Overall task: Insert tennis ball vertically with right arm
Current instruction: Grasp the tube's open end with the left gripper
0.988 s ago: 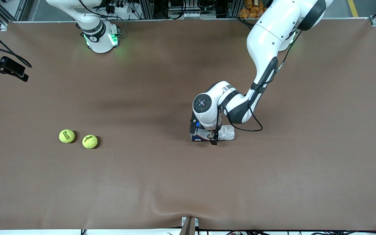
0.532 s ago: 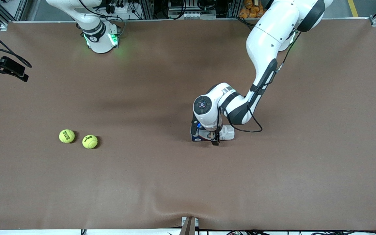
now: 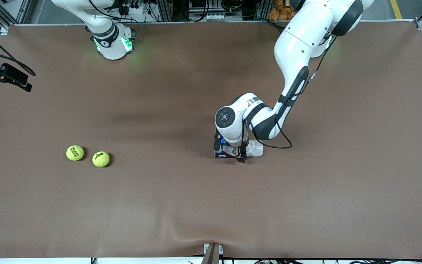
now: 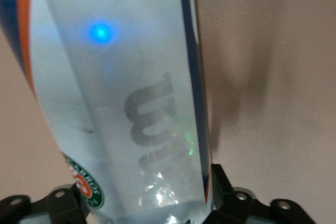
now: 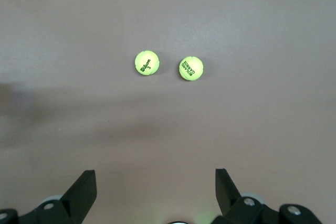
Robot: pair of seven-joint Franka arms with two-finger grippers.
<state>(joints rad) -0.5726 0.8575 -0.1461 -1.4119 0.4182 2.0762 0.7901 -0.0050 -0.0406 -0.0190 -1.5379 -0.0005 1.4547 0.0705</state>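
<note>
Two yellow-green tennis balls [image 3: 75, 153] [image 3: 101, 159] lie side by side toward the right arm's end of the table. The right wrist view shows them from above as two balls [image 5: 147, 62] [image 5: 190, 68], some way ahead of my right gripper [image 5: 156, 179]. That gripper hangs open and empty over bare table and shows at the left edge of the front view. A clear ball can [image 3: 254, 148] with blue and orange trim lies on its side mid-table. My left gripper [image 3: 233, 152] is down over it. The can [image 4: 121, 77] fills the gap of the left gripper [image 4: 144, 198], with a finger against each side.
The right arm's base [image 3: 112, 40] stands at the table's back edge. My black right gripper [image 3: 6, 75] juts in at the right arm's end. The brown table cover [image 3: 196, 212] has a small ridge at its near edge.
The left gripper's fingers have closed in on the can, and the left arm has shifted slightly. The balls and the right arm have not moved.
</note>
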